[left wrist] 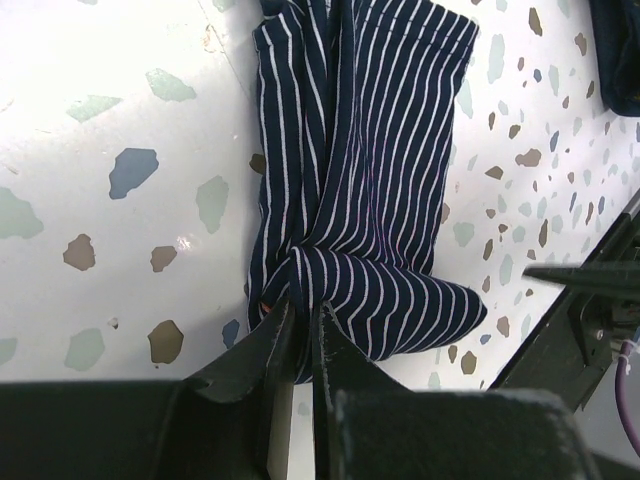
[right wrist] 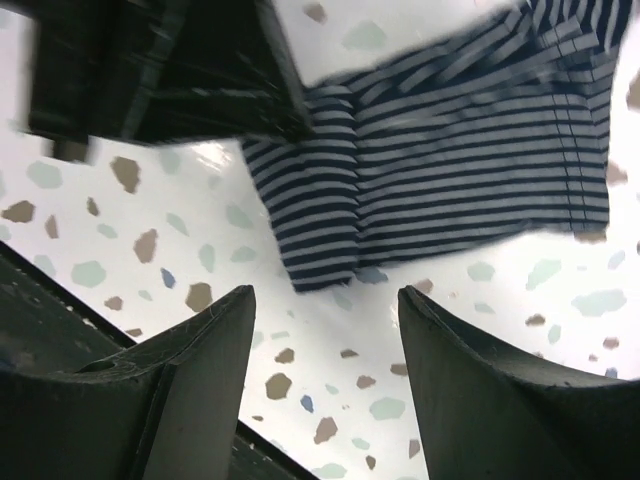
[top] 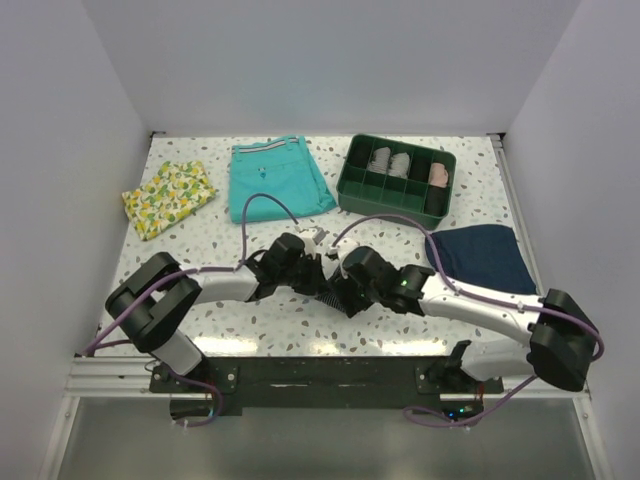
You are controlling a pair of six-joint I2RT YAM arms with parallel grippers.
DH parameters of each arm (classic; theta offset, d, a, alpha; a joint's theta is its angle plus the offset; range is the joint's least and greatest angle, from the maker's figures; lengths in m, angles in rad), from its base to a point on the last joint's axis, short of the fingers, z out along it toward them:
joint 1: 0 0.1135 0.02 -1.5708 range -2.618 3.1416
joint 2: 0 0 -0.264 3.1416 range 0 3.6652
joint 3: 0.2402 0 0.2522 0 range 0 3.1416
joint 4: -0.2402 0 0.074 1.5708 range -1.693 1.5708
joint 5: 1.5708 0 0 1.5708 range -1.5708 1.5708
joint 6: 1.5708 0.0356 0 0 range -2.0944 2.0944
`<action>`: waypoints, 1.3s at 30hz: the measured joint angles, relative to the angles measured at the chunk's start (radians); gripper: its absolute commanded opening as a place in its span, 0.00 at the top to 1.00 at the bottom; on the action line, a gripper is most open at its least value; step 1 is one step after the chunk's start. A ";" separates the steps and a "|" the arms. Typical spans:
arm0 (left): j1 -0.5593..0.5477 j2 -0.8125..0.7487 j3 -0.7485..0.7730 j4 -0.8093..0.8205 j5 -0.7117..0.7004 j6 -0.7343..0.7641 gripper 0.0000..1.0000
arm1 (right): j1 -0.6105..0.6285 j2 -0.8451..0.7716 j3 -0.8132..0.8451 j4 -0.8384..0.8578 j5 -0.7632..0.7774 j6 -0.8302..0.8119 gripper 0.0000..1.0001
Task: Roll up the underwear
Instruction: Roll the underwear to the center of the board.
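Note:
The underwear (left wrist: 370, 170) is navy with thin pale stripes and lies lengthwise on the speckled table, its near end bunched into a fold. My left gripper (left wrist: 303, 305) is shut on that bunched fold, a reddish edge showing beside the left finger. In the right wrist view the underwear (right wrist: 450, 150) lies flat beyond my right gripper (right wrist: 325, 295), which is open over bare table, nothing between its fingers. From above, both grippers meet at mid-table, left gripper (top: 318, 268) and right gripper (top: 348, 288), and hide most of the underwear (top: 328, 284).
Teal shorts (top: 277, 178) and a lemon-print cloth (top: 168, 197) lie at the back left. A green divided tray (top: 396, 200) with rolled items stands at the back right. A plain navy garment (top: 482, 257) lies to the right, close to the right arm.

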 measured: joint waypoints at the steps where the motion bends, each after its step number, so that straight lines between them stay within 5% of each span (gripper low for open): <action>1: 0.000 0.002 0.005 -0.006 0.000 0.000 0.90 | 0.018 0.016 0.020 0.001 0.005 -0.016 0.37; 10: -0.001 0.005 0.015 -0.025 0.001 -0.001 0.90 | 0.116 0.175 0.090 0.003 0.058 -0.108 0.37; 31: 0.006 0.011 0.018 -0.028 0.014 -0.011 0.90 | 0.138 0.308 0.087 0.061 0.167 -0.122 0.39; 39: 0.031 0.011 0.017 -0.038 0.020 -0.024 0.90 | 0.143 0.358 0.118 0.064 0.200 -0.073 0.49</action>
